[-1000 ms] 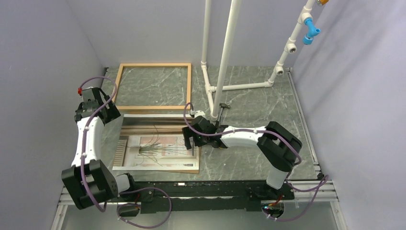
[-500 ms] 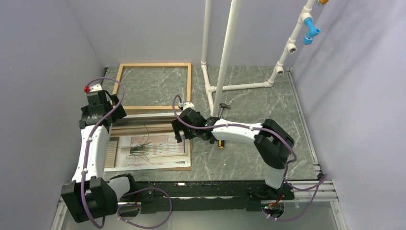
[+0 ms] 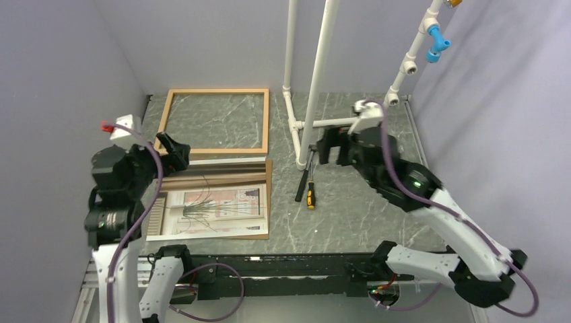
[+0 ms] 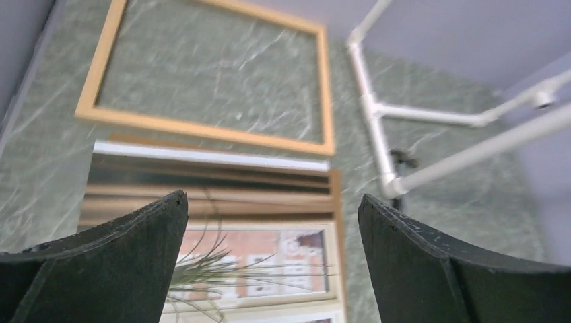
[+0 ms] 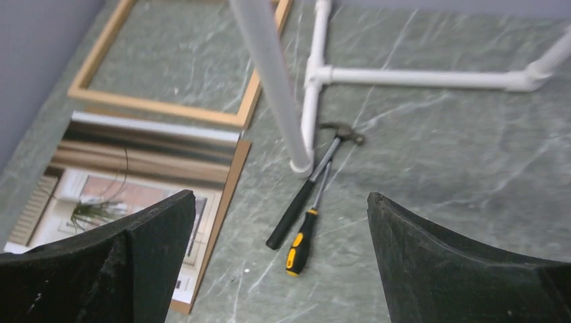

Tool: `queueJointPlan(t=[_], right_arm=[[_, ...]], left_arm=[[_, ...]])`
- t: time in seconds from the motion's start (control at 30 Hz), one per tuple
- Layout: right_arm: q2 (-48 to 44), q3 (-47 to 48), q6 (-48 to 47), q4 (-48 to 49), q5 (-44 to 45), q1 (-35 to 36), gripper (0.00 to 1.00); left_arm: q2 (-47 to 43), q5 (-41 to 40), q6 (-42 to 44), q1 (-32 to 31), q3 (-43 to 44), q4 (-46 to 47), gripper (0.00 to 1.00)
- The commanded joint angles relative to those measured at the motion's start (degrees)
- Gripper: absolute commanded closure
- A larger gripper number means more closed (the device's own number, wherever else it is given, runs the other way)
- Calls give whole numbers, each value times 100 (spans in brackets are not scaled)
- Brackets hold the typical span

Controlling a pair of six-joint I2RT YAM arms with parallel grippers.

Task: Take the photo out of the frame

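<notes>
Left pincer [image 4: 273,202] and right pincer [image 5: 281,195] are spread wide, holding nothing. The photo [image 3: 215,208] lies flat, out of the frame [image 3: 215,91] and near it.

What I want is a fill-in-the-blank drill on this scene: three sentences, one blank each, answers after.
1. The photo lies flat, ____ of the frame.
2. Beside the hammer lies a screwdriver with a yellow-and-____ handle.
3. The left tool and the right tool are both ____, holding nothing.
Answers: out; black; open.
</notes>
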Motion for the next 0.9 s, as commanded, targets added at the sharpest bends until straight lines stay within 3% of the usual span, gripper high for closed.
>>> queueJointPlan(t=[0.0,0.13,0.43,0.77,0.87], right_arm=[[-665,649,-505,-1086,1100,6,0],[-1128,1323,-745,-1350,1658,14,0],[-1892,2185,-1432,-1049,1784,7,0],[-2474,2015,-1472,-910,1765,18,0],[-2287,2090,-1251,-1309,2210,25,0]], left_arm=[[-252,661,-394,-16,1218,-489,1],[-395,709,-718,-14,2254,-758,1],[-621,415,-1065,-20,3782,-803,1],[-694,451,-1239,-19,3675,-684,1],[-732,510,-1288,-18,3589,-668,1]])
